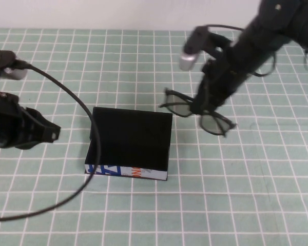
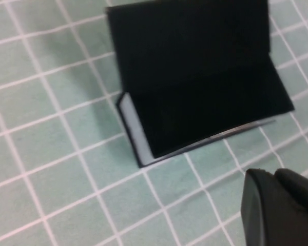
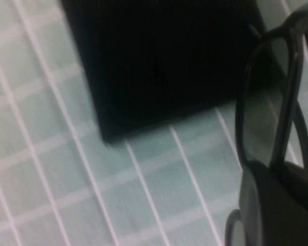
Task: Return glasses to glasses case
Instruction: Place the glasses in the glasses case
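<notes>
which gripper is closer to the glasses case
Right, narrowly. The left gripper sits farther off the glasses case; the right gripper holds the glasses just beyond its other side.

glasses (image 1: 197,110): black thick-rimmed, tinted lenses, held up off the desk just right of the case | glasses case (image 1: 129,146): black box, flap lid open, white printed front, flat on the desk

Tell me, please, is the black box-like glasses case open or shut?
Open: the glasses case has its lid raised, dark inside exposed; right gripper holds the glasses beside it.
</notes>
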You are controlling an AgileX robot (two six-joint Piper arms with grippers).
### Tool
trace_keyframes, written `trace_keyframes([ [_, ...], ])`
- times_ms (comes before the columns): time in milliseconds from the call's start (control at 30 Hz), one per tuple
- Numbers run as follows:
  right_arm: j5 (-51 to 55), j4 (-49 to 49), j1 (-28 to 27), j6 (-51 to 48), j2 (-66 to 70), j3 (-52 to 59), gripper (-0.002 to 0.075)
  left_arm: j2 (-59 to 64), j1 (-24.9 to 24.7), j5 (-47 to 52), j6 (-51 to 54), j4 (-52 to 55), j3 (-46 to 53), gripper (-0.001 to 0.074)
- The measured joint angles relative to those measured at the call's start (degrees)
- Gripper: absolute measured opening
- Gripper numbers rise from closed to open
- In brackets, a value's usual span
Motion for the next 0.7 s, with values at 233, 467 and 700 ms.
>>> trace_keyframes([
  [233,0.4,-1.9,10.2,1.5,1.8,-7.2,0.0002,0.0,5.6,-1.4,-3.5,-0.7,0.0,-0.0001],
  [467,0.7,-2.5,16.0,1.7,7.6,-11.7,0.0002,0.0,7.9,-0.7,-3.7,-2.5,0.0,-0.0001],
  [700,0.7,-2.6,16.7,1.7,12.2,-12.1,0.0002,0.0,7.9,0.1,-3.6,-3.6,0.0,-0.0001],
])
